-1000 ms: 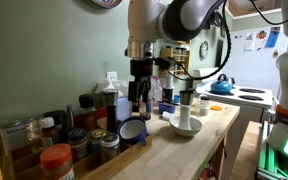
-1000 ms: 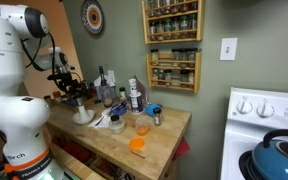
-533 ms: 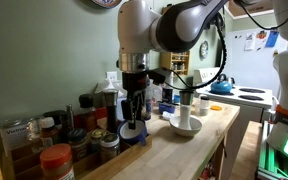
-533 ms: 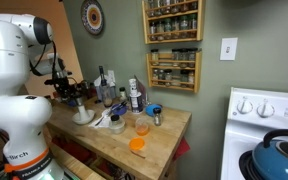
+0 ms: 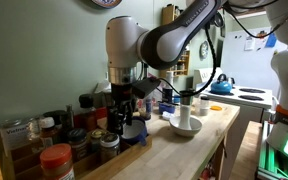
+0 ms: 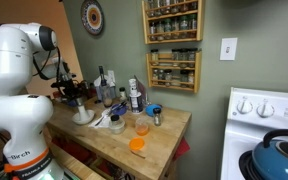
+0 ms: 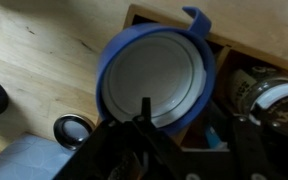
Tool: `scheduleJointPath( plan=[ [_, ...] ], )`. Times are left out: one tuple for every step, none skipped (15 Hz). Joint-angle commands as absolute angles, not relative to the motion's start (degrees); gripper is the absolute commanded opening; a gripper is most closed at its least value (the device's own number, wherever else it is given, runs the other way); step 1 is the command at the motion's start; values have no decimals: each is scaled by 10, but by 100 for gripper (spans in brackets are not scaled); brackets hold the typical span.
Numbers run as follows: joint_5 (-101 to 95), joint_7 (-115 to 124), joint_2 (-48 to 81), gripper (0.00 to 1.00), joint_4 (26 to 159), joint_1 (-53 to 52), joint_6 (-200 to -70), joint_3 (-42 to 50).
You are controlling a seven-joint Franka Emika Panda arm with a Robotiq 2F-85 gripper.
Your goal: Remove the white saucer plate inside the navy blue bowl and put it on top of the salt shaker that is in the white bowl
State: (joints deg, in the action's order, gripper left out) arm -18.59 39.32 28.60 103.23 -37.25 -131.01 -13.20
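Observation:
The navy blue bowl fills the wrist view, with the white saucer plate lying flat inside it. In an exterior view the bowl leans at the front of a row of jars. My gripper is open and empty, right above the bowl's near rim, one finger over the saucer's edge; it also shows in an exterior view. The salt shaker stands upright in the white bowl further along the wooden counter. Both also show in an exterior view, shaker and bowl.
Spice jars and bottles crowd a wooden rack beside the blue bowl. A small dark jar stands on the counter close by. A blue kettle sits on the stove. An orange lid lies on the counter.
The arm has come down closer over the navy blue bowl. The gripper has partly closed.

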Motion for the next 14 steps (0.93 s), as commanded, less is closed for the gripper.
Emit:
scheduleJointPath(
  plan=[
    [-175, 405, 317, 56, 995, -396, -1286, -113],
    [-172, 405, 321, 54, 991, -399, -1283, -111],
    [-169, 404, 321, 56, 991, -400, -1282, -109],
    [-167, 404, 322, 54, 989, -401, -1281, -107],
    [-164, 404, 321, 54, 989, -401, -1282, -106],
    [-159, 401, 318, 54, 991, -400, -1284, -107],
    [-155, 401, 314, 54, 994, -398, -1286, -107],
    [-149, 397, 311, 55, 995, -395, -1289, -108],
    [-144, 396, 303, 56, 1001, -394, -1291, -109],
    [-144, 402, 300, 57, 1001, -396, -1286, -106],
    [-142, 401, 298, 59, 1001, -396, -1280, -105],
    [-141, 402, 297, 58, 1000, -397, -1275, -104],
    [-143, 405, 299, 59, 997, -399, -1267, -102],
    [-144, 406, 299, 58, 996, -399, -1259, -101]
  ],
)
